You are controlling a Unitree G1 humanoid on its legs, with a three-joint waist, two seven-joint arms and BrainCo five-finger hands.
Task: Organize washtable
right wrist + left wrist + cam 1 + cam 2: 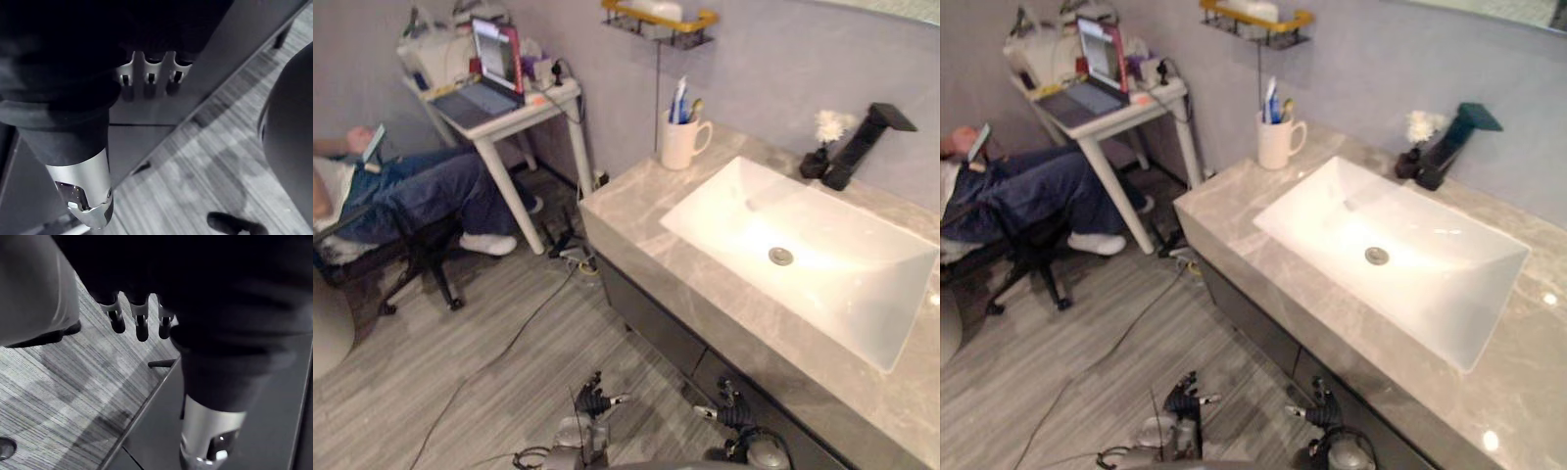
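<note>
The grey marble washtable (pixel 636 211) holds a white rectangular sink (pixel 822 269). A white mug (pixel 683 143) with toothbrushes (pixel 677 100) stands at its far left corner. A black faucet (pixel 860 143) and a small dark vase with a white flower (pixel 822 147) stand behind the sink. My left hand (pixel 592 399) and right hand (pixel 732 412) hang low in front of the dark cabinet, well below the countertop. Both are open with relaxed fingers (pixel 142 327) (pixel 149 81) and hold nothing.
A yellow-edged wall shelf (pixel 658 23) hangs above the mug. A dark cabinet front (pixel 656 323) runs under the counter. To the left, a person sits on a wheeled chair (pixel 406 196) beside a white desk with a laptop (pixel 494 73). Cables lie on the wood floor (pixel 563 250).
</note>
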